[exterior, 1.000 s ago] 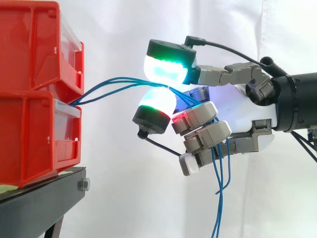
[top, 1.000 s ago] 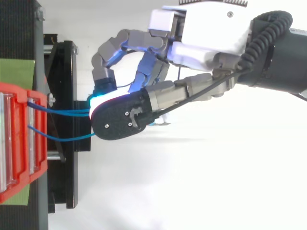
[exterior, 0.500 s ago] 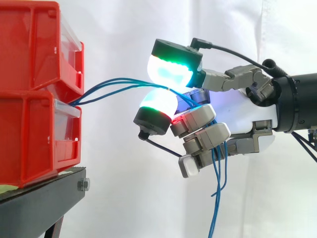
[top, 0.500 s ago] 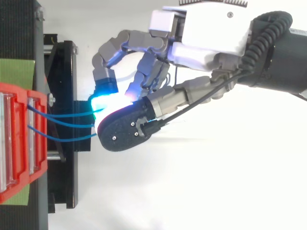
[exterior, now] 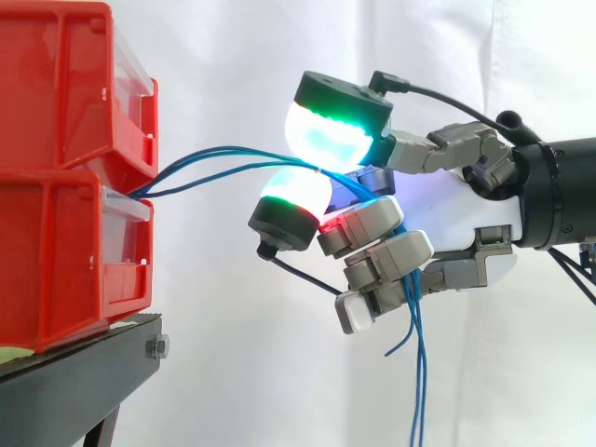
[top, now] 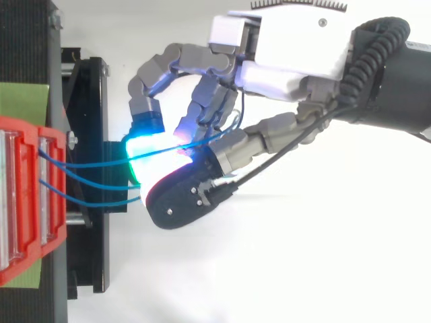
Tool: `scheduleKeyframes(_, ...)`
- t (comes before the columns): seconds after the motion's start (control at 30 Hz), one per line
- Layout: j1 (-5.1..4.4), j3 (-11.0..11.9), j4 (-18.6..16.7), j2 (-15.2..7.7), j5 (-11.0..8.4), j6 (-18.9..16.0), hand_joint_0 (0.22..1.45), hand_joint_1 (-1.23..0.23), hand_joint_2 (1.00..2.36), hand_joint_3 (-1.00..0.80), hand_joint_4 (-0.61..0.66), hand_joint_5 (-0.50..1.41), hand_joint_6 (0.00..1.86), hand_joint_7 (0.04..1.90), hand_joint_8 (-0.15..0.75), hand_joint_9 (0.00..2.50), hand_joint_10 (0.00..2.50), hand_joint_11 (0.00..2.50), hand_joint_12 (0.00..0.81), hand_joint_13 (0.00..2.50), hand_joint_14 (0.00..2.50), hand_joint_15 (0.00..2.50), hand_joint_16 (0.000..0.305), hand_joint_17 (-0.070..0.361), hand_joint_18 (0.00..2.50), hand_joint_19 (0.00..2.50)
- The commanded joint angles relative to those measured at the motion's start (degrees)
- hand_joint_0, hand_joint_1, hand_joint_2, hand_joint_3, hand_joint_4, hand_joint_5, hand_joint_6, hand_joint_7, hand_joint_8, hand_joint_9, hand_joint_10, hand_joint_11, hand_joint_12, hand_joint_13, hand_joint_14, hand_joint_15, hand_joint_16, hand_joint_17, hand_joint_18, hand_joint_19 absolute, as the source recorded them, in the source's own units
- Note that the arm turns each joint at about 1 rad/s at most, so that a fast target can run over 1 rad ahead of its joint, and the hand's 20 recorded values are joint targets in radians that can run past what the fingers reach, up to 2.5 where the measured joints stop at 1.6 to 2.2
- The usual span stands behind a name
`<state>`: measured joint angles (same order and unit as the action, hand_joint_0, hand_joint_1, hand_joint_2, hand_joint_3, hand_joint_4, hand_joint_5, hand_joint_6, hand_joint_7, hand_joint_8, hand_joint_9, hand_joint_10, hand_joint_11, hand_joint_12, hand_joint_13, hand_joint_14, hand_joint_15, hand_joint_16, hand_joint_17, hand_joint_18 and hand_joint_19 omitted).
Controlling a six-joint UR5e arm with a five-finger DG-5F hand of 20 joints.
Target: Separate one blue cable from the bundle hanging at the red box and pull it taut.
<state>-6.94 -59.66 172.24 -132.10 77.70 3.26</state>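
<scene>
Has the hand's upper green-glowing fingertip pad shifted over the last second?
Yes. In the side view, the upper pad has drifted right, away from the red plastic bins; the lower pad stays put, thin blue cables between them.

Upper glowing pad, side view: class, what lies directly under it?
The blue cables run under it from the lower red bin, across the lower pad of the hand. Beyond, curled fingers cover them until they hang below.

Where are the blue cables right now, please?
In the side view the blue cables run from between the red bins on the left, pass between the curled fingers of the hand at centre, and hang loose below it.
</scene>
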Motion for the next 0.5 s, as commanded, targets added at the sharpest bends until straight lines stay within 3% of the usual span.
scheduleKeyframes(0.0,0.00,-0.02,-0.06,0.00,0.00,-0.01,0.59,-0.96,1.00,-0.50,0.09,-0.16,0.94,1.07,0.303,1.20,0.11,1.65,0.328,1.31,0.01,1.66,0.049,0.109,0.82,0.75)
scheduleKeyframes(0.23,0.00,-0.02,-0.06,0.00,0.00,-0.01,0.51,-1.02,1.00,-0.50,0.10,-0.16,0.94,1.05,0.325,1.19,0.20,1.59,0.356,1.33,0.01,1.66,0.052,0.117,0.83,0.74)
scheduleKeyframes(0.33,-0.09,-0.02,-0.06,0.00,0.00,-0.01,0.43,-0.84,1.00,-0.50,0.12,-0.15,0.94,1.02,0.372,1.23,0.32,1.49,0.395,1.37,0.00,1.64,0.059,0.132,0.87,0.75)
scheduleKeyframes(0.4,-0.09,-0.02,-0.15,0.00,0.09,-0.10,0.46,-0.58,1.00,-0.50,0.13,-0.15,0.92,0.98,0.360,1.32,0.21,1.53,0.387,1.42,0.00,1.65,0.057,0.129,0.91,0.78)
scheduleKeyframes(0.47,0.00,-0.02,-0.15,-0.08,0.00,-0.01,0.51,-0.49,1.00,-0.50,0.12,-0.15,0.90,1.00,0.326,1.33,0.09,1.60,0.354,1.40,0.00,1.65,0.053,0.119,0.89,0.80)
